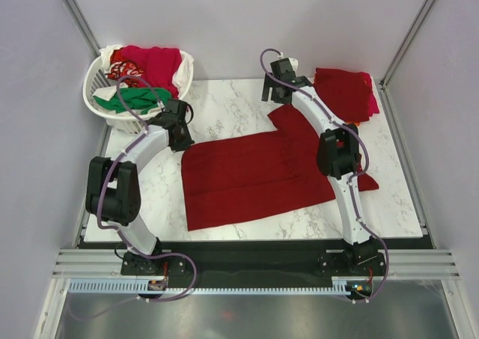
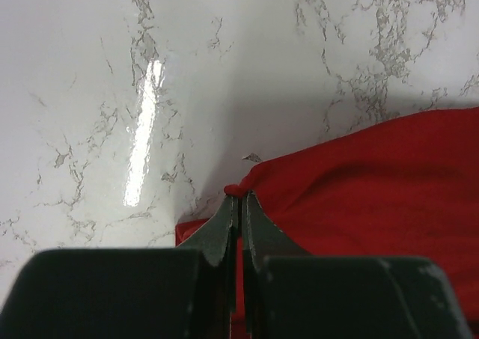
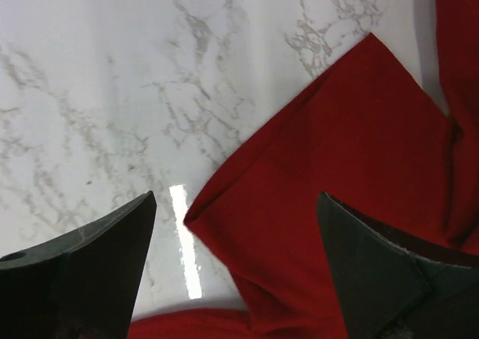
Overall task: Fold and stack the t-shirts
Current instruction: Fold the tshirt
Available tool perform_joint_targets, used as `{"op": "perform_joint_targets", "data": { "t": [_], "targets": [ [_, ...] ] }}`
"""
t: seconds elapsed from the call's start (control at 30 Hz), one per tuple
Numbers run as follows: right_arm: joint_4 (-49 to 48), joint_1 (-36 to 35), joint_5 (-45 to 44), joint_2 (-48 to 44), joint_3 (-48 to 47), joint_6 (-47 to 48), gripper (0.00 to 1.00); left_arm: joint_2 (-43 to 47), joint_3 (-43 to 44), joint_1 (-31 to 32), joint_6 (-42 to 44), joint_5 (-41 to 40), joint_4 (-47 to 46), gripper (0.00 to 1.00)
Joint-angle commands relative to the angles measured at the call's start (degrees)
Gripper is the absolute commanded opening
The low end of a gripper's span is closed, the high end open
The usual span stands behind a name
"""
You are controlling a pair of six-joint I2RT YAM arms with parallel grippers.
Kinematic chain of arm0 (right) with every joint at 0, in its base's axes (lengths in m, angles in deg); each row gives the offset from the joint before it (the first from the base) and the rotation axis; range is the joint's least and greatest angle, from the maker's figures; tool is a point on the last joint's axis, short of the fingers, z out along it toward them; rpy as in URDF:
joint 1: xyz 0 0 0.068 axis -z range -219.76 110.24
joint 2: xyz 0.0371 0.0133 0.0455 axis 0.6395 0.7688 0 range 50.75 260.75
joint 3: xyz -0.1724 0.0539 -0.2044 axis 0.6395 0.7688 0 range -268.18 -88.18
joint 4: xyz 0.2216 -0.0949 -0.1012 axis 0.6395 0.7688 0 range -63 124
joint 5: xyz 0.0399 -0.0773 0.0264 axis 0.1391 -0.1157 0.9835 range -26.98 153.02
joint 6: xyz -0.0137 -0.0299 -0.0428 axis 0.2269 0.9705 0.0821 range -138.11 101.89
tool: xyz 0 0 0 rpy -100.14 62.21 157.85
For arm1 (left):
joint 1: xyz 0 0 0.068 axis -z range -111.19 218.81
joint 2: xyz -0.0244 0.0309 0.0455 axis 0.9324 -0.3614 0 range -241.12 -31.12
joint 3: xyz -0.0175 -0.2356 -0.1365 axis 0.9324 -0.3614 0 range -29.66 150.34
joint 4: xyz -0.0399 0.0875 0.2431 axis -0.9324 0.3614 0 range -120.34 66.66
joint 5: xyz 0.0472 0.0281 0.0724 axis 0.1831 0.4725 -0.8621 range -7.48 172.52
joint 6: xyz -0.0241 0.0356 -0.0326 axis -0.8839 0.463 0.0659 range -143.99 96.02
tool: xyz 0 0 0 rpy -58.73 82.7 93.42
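A dark red t-shirt (image 1: 254, 174) lies spread on the marble table. My left gripper (image 1: 179, 135) is at the shirt's far left corner. In the left wrist view it (image 2: 240, 197) is shut on a small pinch of the red cloth (image 2: 374, 189), low over the table. My right gripper (image 1: 278, 88) hovers over the shirt's far sleeve. In the right wrist view it (image 3: 236, 198) is open and empty, and the sleeve (image 3: 329, 167) lies flat between and below its fingers. A stack of folded dark red and pink shirts (image 1: 346, 92) lies at the back right.
A white lattice basket (image 1: 101, 103) at the back left holds red, green and white shirts (image 1: 146, 62). Bare marble (image 1: 224, 107) shows between the two grippers. The table's front edge (image 1: 254, 240) is just past the shirt's hem.
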Motion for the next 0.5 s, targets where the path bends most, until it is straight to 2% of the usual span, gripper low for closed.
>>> {"op": "perform_joint_targets", "data": {
  "t": [0.0, 0.4, 0.47],
  "targets": [
    [0.77, 1.48, -3.19, 1.28, -4.52, 1.64, 0.96, 1.81, -0.37, 0.8, 1.6, 0.47, 0.44, 0.02],
    [-1.78, 2.71, -3.55, 11.64, -7.33, 2.52, 0.95, -0.91, -0.81, 1.24, 0.45, -0.5, 0.27, 0.02],
    [-1.7, 2.8, -2.85, 12.71, -7.77, 3.04, 0.85, -1.53, -0.63, 1.24, 0.37, -0.76, 0.35, 0.02]
  ]
}}
